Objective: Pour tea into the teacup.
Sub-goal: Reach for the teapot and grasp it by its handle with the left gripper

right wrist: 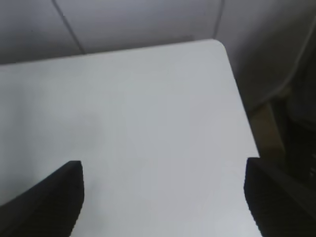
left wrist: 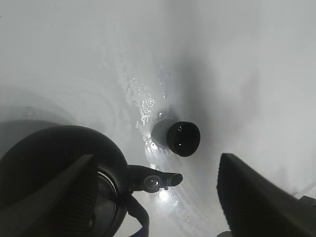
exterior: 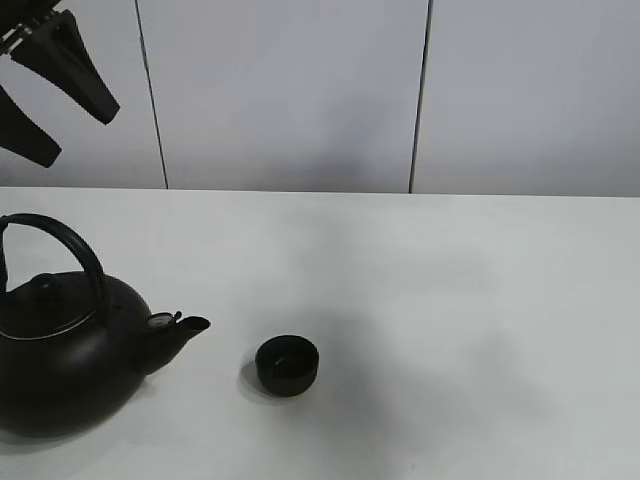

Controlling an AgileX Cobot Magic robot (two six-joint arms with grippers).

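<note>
At the far left, the left jaws hang high above the bench (exterior: 450,290), spread wide and holding nothing. Below them sits the kettle (exterior: 60,365), upright at the bench's left edge. Its arched handle (exterior: 72,243) stands up and its spout (exterior: 188,326) points right. Just beside the spout, but not touching it, the teacup (exterior: 287,365) stands upright near the front of the bench. The left wrist view shows glints on the bench around the cup that may be drops of liquid. Whether the cup holds any tea cannot be told. Further right the bench is bare. The right jaws are out of the high view. Their own camera shows them wide open over plain bench near a rounded corner, gripping nothing.

The pour seems not yet begun, and no reach for the kettle is under way. Next, the left jaws would need to drop onto the handle, close firmly, lift, and tip the spout over the cup.
</note>
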